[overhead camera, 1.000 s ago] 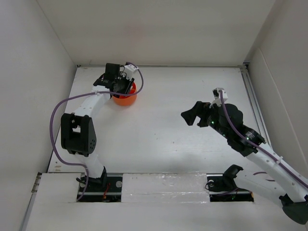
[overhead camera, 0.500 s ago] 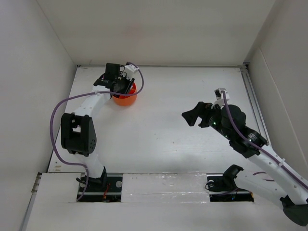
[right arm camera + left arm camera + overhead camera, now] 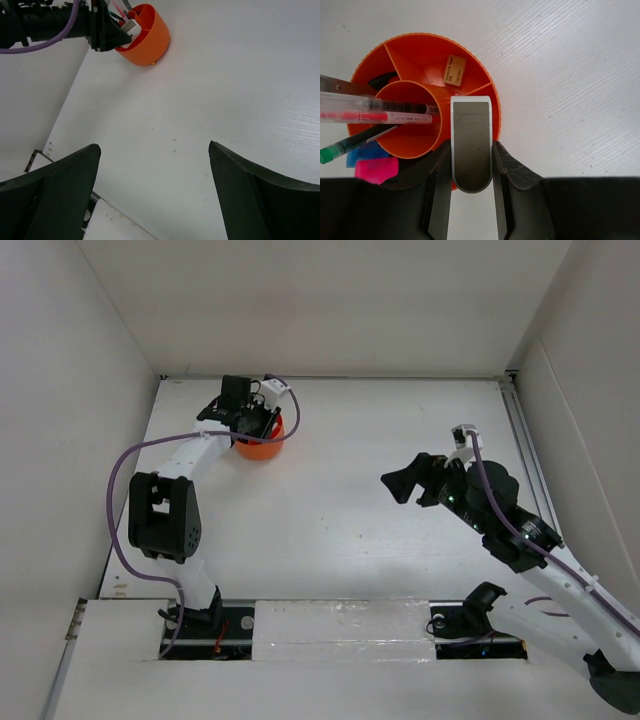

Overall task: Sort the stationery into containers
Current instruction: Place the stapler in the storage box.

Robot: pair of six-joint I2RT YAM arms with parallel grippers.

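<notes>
Pens (image 3: 395, 106) sit in the orange tub (image 3: 420, 55) — over it our left gripper (image 3: 471, 146) pinches a white eraser (image 3: 471, 125); far from it our right gripper (image 3: 153, 146) gapes.

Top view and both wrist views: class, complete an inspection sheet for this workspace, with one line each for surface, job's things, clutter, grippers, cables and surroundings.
Surface: white table, a few faint specks.
Job's things: orange tub at the far left; pens in its centre cup; tan eraser in an outer compartment; pink eraser at the tub's near edge.
Clutter: nothing seen.
Grippers: left gripper shut on a white eraser above the tub; right gripper open over the table.
Cables: purple cable looping at the left; second purple cable at the right.
Surroundings: white walls on three sides.
</notes>
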